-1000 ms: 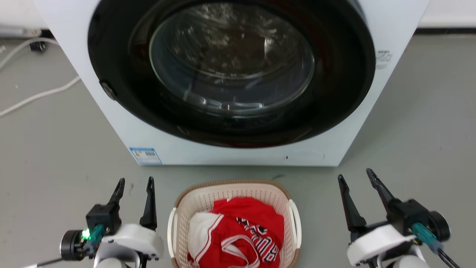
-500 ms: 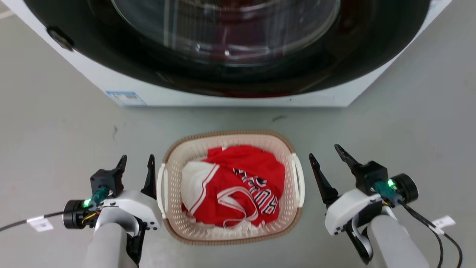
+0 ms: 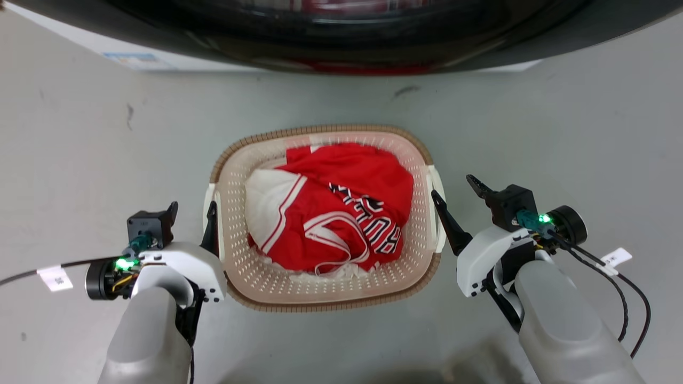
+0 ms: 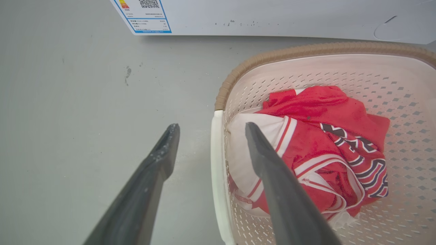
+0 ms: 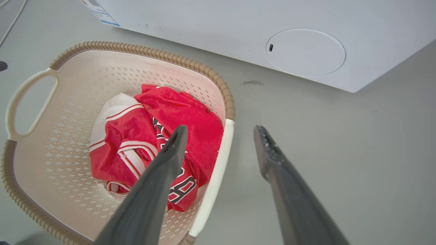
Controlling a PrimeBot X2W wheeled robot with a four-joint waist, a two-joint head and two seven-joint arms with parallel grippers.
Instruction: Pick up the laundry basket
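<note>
The laundry basket (image 3: 320,298) stands on the floor (image 3: 560,106) between the arms: left gripper (image 3: 192,207) bracketing its left handle (image 4: 215,163), right gripper (image 3: 453,186) its right handle (image 5: 214,177), fingers spread and empty.

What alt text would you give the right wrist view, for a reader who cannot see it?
The right gripper has its two dark fingers open, one to each side of a white handle of the laundry basket, which sits on a grey floor. A red and white jersey lies in the basket, with the washing machine behind.
</note>
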